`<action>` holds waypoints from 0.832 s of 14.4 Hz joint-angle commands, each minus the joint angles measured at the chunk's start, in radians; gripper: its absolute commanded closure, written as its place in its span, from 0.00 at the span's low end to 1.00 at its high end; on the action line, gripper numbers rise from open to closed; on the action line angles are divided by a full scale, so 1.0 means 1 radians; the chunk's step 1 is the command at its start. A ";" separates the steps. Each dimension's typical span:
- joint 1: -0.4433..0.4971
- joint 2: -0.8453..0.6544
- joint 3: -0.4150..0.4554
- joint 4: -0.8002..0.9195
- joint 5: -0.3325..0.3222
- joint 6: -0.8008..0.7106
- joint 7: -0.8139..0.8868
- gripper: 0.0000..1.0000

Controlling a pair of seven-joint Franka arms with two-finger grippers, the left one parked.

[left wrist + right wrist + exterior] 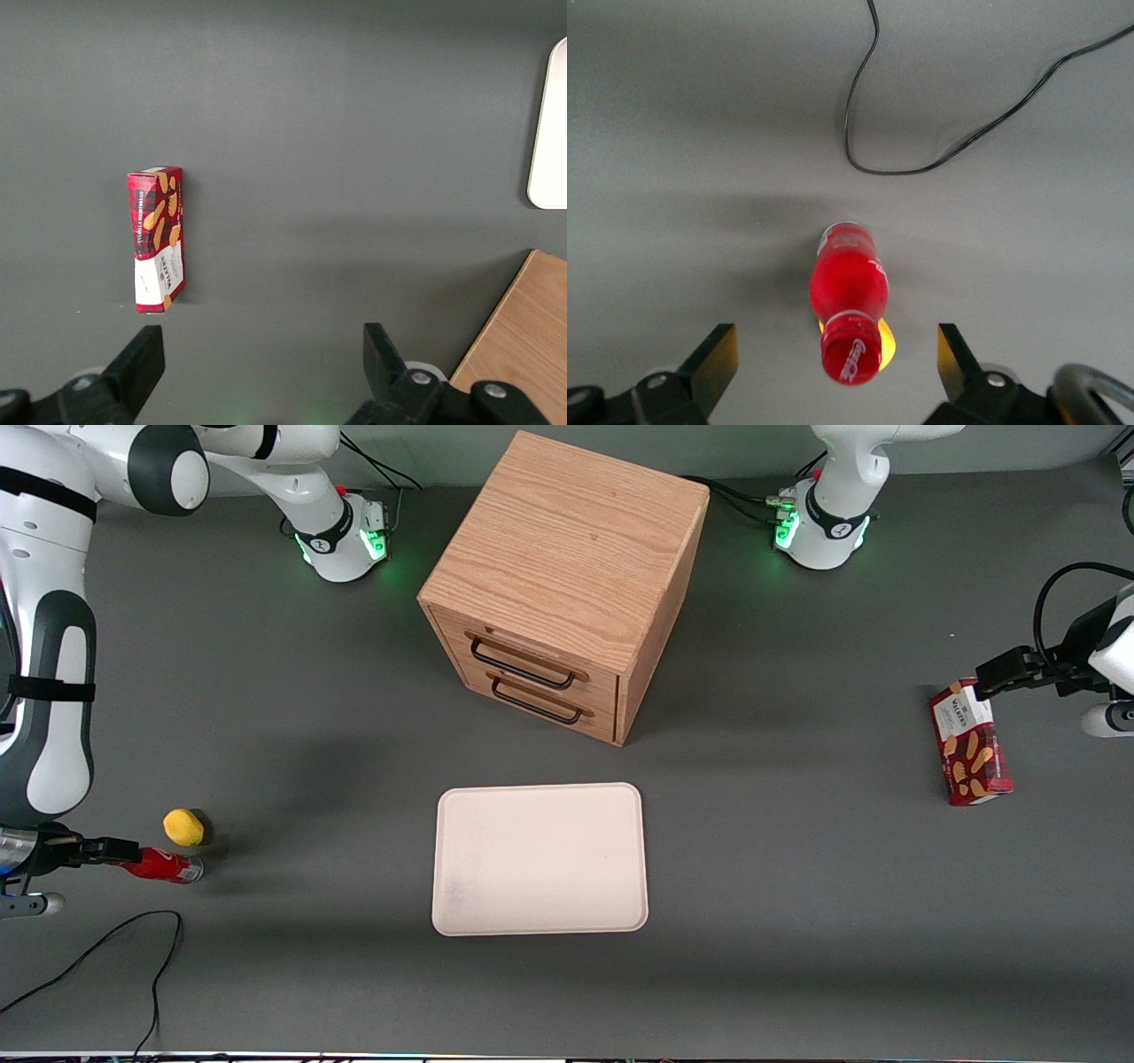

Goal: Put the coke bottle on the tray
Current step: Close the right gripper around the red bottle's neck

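Observation:
The coke bottle (164, 865), small and red with a red cap and a silvery base, stands on the grey table toward the working arm's end. In the right wrist view I look down on its cap (851, 356). My right gripper (111, 850) hovers just above the cap, open and empty, with its two fingers (713, 359) spread wide to either side of the cap and not touching it. The cream-white tray (540, 886) lies flat in the middle of the table, in front of the drawer cabinet, with nothing on it. Its rim also shows in the left wrist view (554, 124).
A yellow lemon-like ball (183, 826) lies close beside the bottle, farther from the front camera. A wooden drawer cabinet (567, 584) stands farther back than the tray. A red biscuit box (970, 744) lies toward the parked arm's end. A black cable (133, 939) loops near the bottle.

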 commanded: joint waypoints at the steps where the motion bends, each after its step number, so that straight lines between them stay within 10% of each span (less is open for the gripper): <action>1: -0.005 0.010 -0.009 0.002 0.032 0.022 -0.048 0.00; 8: -0.005 -0.003 -0.010 -0.068 0.050 0.055 -0.057 0.07; 12: -0.005 -0.003 -0.010 -0.068 0.053 0.055 -0.084 0.67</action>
